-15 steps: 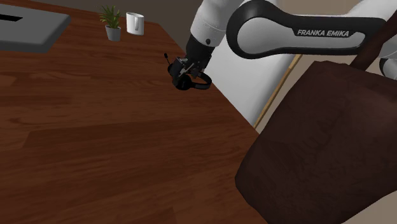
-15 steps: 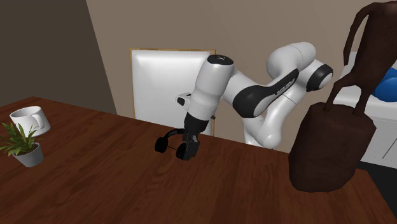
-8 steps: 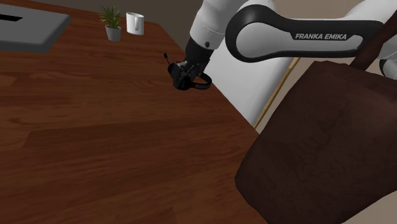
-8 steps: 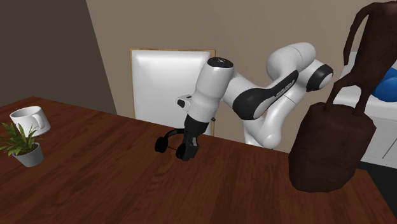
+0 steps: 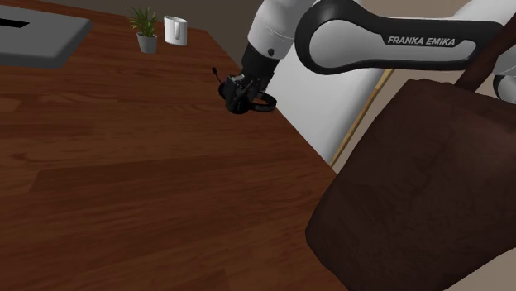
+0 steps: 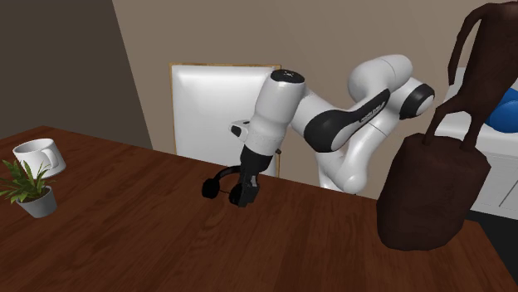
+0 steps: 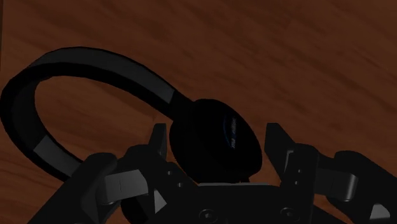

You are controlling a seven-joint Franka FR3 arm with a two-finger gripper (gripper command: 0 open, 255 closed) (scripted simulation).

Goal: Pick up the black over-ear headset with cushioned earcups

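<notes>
Two fingers (image 7: 159,137) of the gripper (image 7: 217,137) pinch one earcup (image 7: 210,121) of the black headset (image 7: 102,63), by the edge of the wooden table (image 5: 124,165). Risk: soft rounded cushion slips on lifting; free headband (image 7: 44,149) weight twists it out.

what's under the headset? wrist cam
Wood-grain tabletop shows around the headset and through its loop. The patch directly beneath the earcup is covered, so contact there cannot be seen.

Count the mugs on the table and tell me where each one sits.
1. The white mug stands near the table's edge, beside the small potted plant; I see no other.
</notes>
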